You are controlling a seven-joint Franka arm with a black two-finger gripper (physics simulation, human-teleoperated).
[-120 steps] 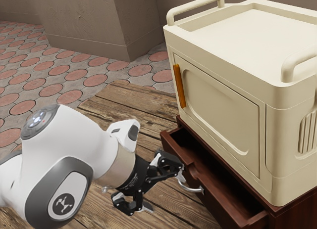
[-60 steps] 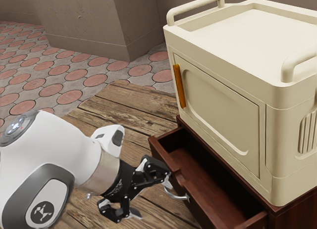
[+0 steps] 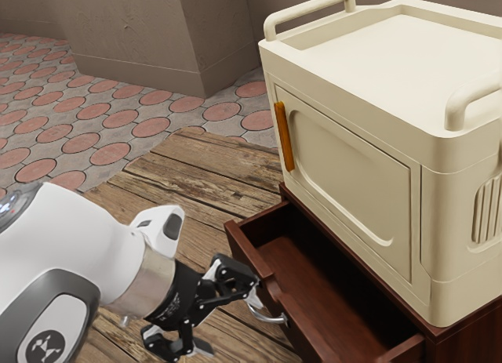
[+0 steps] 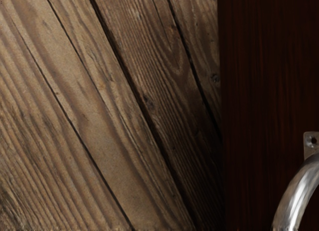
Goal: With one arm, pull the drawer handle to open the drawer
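OK | hndl (image 3: 271, 320) at one fingertip of spread end effector (image 3: 227, 318) | drwr (image 3: 245, 247) open

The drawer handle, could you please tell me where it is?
In the exterior view, the handle is at the lower middle, on the open drawer's front, beside the gripper.

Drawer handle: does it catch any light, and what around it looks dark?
In the wrist view, the handle has bright streaks while the drawer front beside it is nearly black; in the exterior view, the open drawer is partly shadowed inside.
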